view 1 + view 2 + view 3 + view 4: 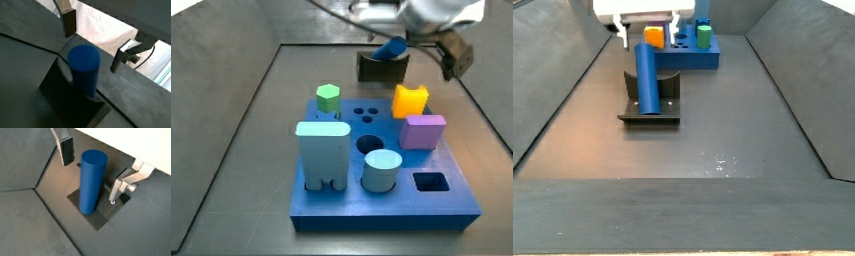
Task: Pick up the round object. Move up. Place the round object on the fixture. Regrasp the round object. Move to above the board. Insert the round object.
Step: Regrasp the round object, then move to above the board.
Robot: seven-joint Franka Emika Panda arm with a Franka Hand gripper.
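The round object (92,180) stands free between the wide-open claw (93,165).

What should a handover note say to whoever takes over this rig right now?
Gripper: open, fingers either side of the round object, not touching it.
Round object: leaning on the fixture, clear of the board.
Done: pickup, lift and placing on the fixture.
Left: regrasp, move above the board, insert. Which hole cannot be told from these views.
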